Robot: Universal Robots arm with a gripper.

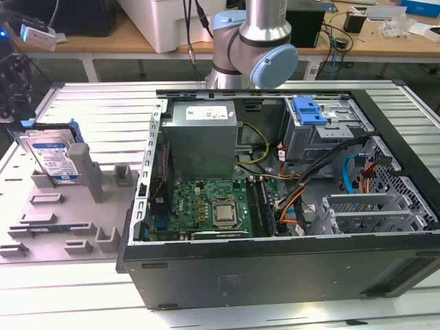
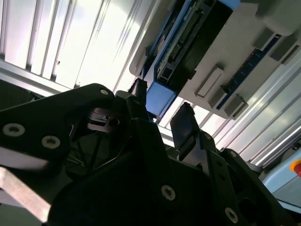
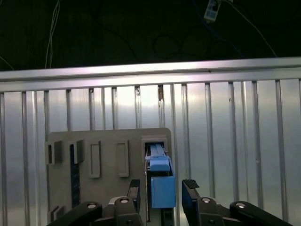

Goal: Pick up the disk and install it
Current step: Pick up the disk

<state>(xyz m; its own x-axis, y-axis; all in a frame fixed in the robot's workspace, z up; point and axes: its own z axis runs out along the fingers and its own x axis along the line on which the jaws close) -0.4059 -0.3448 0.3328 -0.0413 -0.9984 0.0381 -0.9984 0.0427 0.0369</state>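
Disk [image 1: 49, 157] stands on edge in grey holder [image 1: 75, 213] on ribbed counter [image 1: 89, 110], at exterior view's left, beside open computer case [image 1: 275, 275]. In first wrist view, gripper [image 3: 162, 188] part open, straddling disk's blue end, gap on each side, not clamped.

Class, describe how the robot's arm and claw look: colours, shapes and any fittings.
The arm is a silver metal tube with rounded joints and a pale blue round cap. The claw is black, with two flat fingers ending in ribbed tips, and silver screw heads on its angular links.
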